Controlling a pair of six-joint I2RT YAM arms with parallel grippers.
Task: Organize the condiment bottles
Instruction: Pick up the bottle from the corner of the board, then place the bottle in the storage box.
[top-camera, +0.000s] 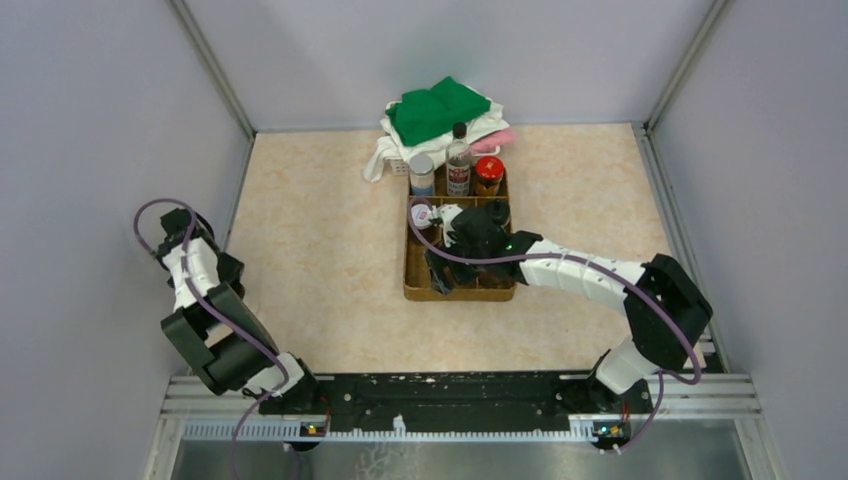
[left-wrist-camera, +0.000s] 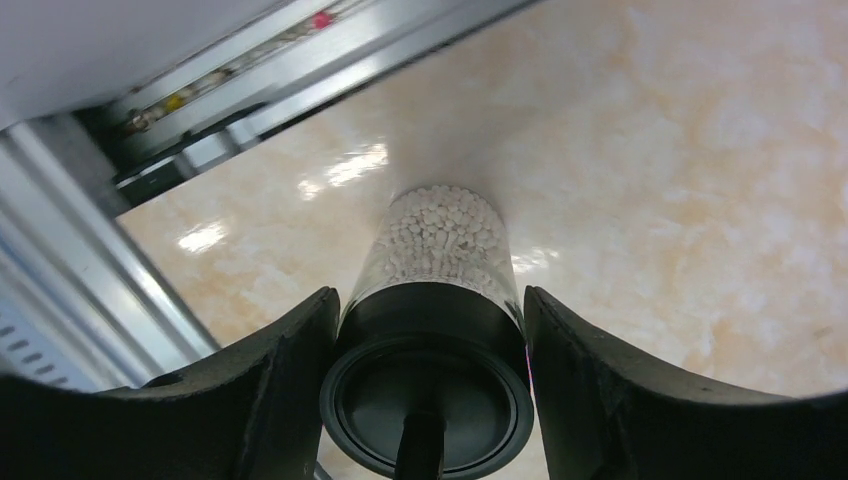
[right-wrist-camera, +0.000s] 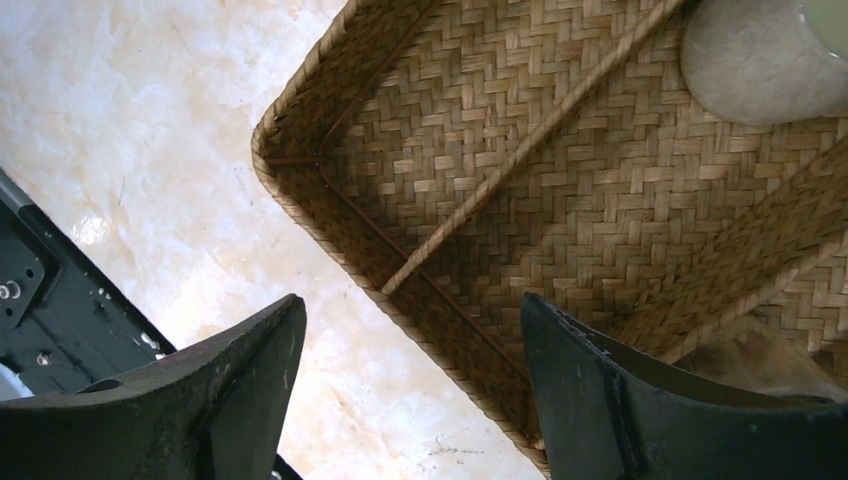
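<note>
At the left of the top view, the left arm (top-camera: 205, 300) sits folded near the wall. The left fingers (left-wrist-camera: 262, 400) press both sides of the black lid of a jar (left-wrist-camera: 440, 240) of white pellets above the table (left-wrist-camera: 650, 150). The right arm (top-camera: 590, 275) stretches to the woven tray (top-camera: 408, 270) at centre. The right fingers (right-wrist-camera: 600, 400) are spread wide and hold nothing. Three bottles (top-camera: 459, 165) stand in the tray's back row.
</note>
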